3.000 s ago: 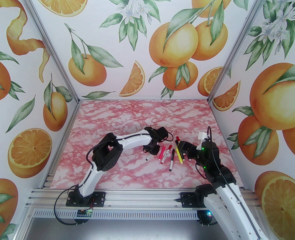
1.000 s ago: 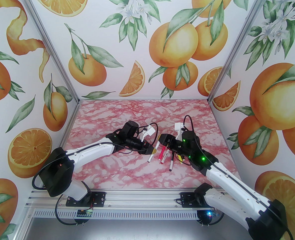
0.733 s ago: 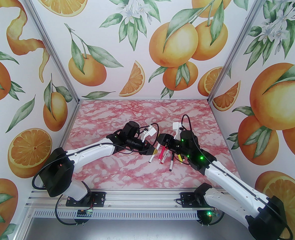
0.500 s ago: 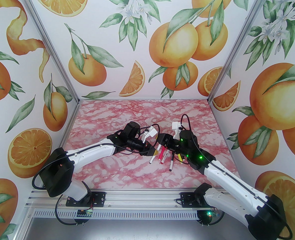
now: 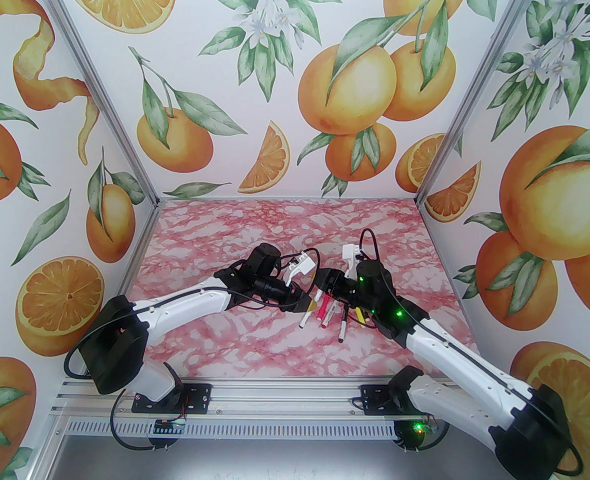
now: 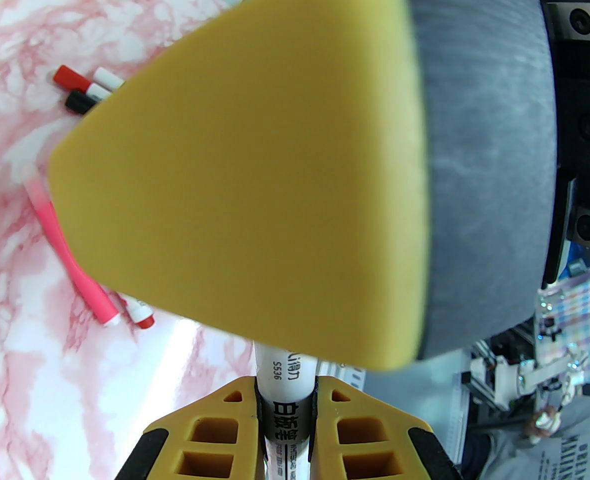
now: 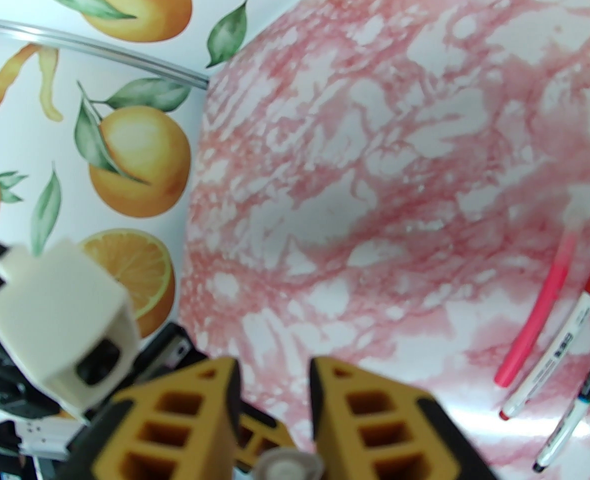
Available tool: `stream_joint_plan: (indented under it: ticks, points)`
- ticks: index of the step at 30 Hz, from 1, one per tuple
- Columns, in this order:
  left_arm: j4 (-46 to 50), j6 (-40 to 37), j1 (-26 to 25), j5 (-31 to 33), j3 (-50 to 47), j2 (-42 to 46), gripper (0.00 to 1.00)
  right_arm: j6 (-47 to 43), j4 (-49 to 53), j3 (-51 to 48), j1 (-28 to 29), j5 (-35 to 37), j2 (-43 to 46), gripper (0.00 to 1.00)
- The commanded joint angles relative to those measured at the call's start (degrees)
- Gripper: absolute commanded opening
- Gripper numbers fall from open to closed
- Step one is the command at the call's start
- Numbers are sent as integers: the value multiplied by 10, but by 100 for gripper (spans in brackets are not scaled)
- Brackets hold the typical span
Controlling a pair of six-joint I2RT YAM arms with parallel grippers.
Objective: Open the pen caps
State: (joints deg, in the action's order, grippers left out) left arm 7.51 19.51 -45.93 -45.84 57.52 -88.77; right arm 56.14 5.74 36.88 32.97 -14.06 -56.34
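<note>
Our left jaws are clamped on a white pen (image 6: 281,373). Its round end (image 7: 290,463) sits between our right jaws, but we can't tell if they're pinching it.

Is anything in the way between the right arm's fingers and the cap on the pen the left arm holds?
Nothing visible. The right arm's fingers flank the cap of the white pen that the left arm's fingers grip; the other pens lie on the table off to the side.
</note>
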Motion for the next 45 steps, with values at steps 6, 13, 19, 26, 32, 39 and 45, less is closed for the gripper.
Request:
stream_joint_plan:
  ticks: [6,13,19,26,32,39,45]
  points:
    - [-7,-7,-3,-6,13,7,16,-12,8,21,4,13,-2,28]
    - [-2,-9,-3,-5,15,9,15,-17,14,19,4,17,-5,24]
    - [1,-9,-4,0,16,13,15,-22,22,21,5,22,-5,20]
    - [-45,16,-7,10,-13,29,34,1,12,21,5,45,21,14]
    - [-139,63,-14,21,-62,49,38,26,-4,14,5,62,41,13]
    - [-191,87,-28,25,-81,50,35,51,-54,-6,4,39,34,13]
    - [-202,94,-31,37,-82,53,31,48,-58,-10,5,25,30,13]
